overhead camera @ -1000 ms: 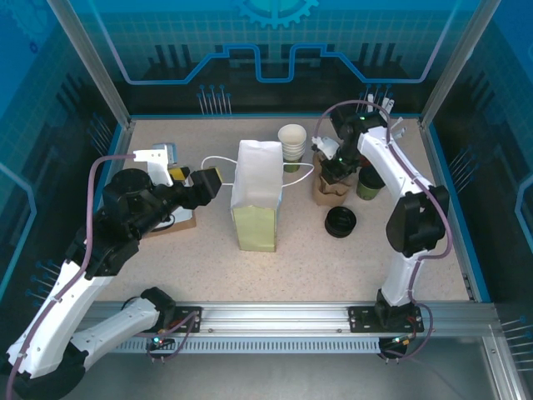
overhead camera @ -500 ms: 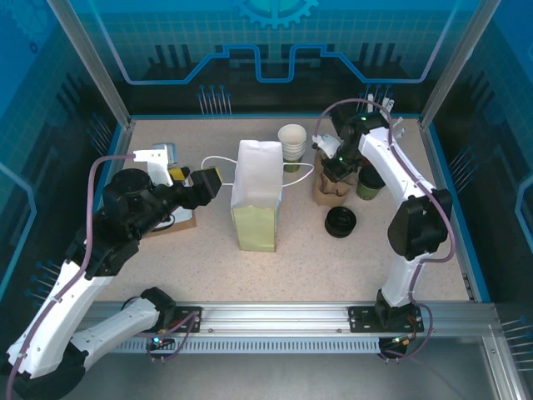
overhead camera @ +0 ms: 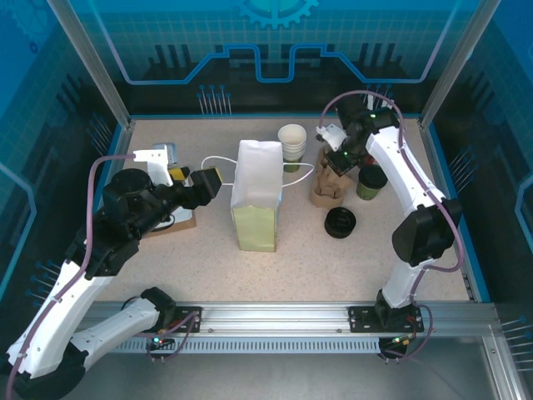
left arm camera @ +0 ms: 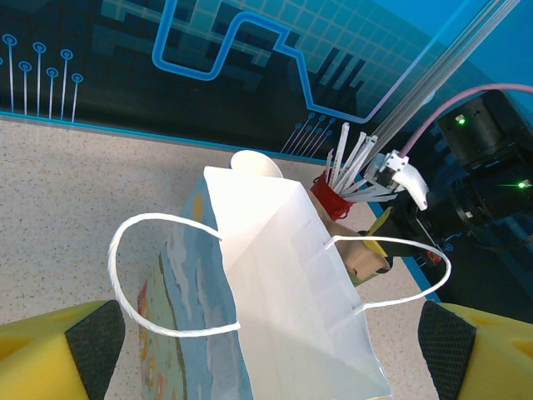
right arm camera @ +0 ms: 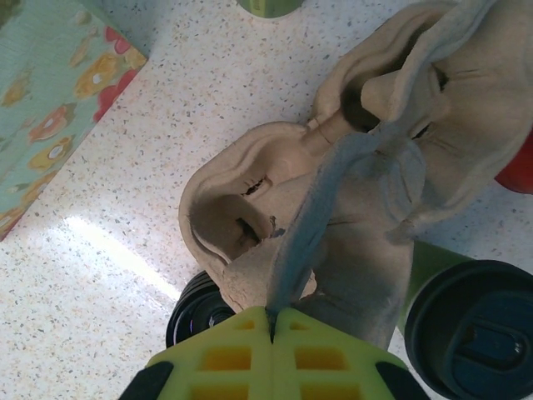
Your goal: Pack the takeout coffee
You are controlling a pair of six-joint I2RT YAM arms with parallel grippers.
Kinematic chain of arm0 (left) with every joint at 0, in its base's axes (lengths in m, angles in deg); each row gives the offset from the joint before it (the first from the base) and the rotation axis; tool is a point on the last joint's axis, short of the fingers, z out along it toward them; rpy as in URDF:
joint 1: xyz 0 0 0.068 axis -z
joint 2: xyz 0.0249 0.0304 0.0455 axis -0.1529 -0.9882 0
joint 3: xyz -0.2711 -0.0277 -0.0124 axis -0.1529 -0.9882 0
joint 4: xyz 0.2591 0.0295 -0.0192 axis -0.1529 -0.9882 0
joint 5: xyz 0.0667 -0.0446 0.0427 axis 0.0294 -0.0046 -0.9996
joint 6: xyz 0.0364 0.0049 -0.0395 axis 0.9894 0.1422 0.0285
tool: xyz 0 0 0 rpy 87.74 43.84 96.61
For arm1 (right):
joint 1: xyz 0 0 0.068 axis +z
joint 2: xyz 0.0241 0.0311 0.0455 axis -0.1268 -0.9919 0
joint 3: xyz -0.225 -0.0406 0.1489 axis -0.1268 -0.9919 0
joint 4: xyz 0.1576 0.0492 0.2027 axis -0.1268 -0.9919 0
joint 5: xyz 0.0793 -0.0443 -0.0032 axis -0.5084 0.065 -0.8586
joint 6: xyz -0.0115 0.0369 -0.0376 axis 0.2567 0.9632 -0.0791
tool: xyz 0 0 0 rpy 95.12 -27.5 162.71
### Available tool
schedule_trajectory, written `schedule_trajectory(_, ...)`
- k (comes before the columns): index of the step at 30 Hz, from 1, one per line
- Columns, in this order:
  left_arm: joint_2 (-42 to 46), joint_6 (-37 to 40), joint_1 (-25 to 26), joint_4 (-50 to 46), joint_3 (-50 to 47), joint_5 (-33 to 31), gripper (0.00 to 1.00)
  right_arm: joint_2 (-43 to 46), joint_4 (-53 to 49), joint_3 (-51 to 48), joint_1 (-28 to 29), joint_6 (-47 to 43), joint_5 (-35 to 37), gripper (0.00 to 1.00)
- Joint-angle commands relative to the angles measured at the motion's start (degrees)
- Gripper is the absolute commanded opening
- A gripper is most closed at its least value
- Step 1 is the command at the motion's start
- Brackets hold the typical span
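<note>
Carrier pinched at the far right, coffee standing beside it

We see open worktop (overhead camera: 300, 267) from the white paper bag (overhead camera: 254, 196) forward to the near rail, while the far right corner is crowded. There the takeout coffee (overhead camera: 371, 181), lid on, stands just right of the pulp cup carrier (overhead camera: 327, 190), near the right wall. A stack of black lids (overhead camera: 340, 222) sits just in front of them and a stack of cups (overhead camera: 292, 143) is behind and to the left. Our right pincer (right arm camera: 272, 315) is pressed together on a thin edge of the carrier. Our left pincer (left arm camera: 272, 337) is spread wide beside the bag, with the bag handles beyond its pads (left arm camera: 96, 333), gripping nothing.
</note>
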Motion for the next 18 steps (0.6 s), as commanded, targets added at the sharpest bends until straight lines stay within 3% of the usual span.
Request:
schedule_trajectory(1, 0.5, 0.5, 0.1, 0.5, 0.8, -0.2, 0.94, 1.9, -1.6, 2.8, 0.1, -1.1, 2.0, 0.00)
schedule_trajectory(13, -0.5, -0.9, 0.1, 0.2, 2.1, 0.9, 0.93, 3.9, -2.2, 5.8, -1.4, -0.5, 1.9, 0.00)
schedule_trajectory(18, -4.2, -4.2, 0.1, -0.6, 5.0, 5.4, 0.89, 6.6, -1.0, 4.9, -2.7, -0.2, 0.2, 0.00)
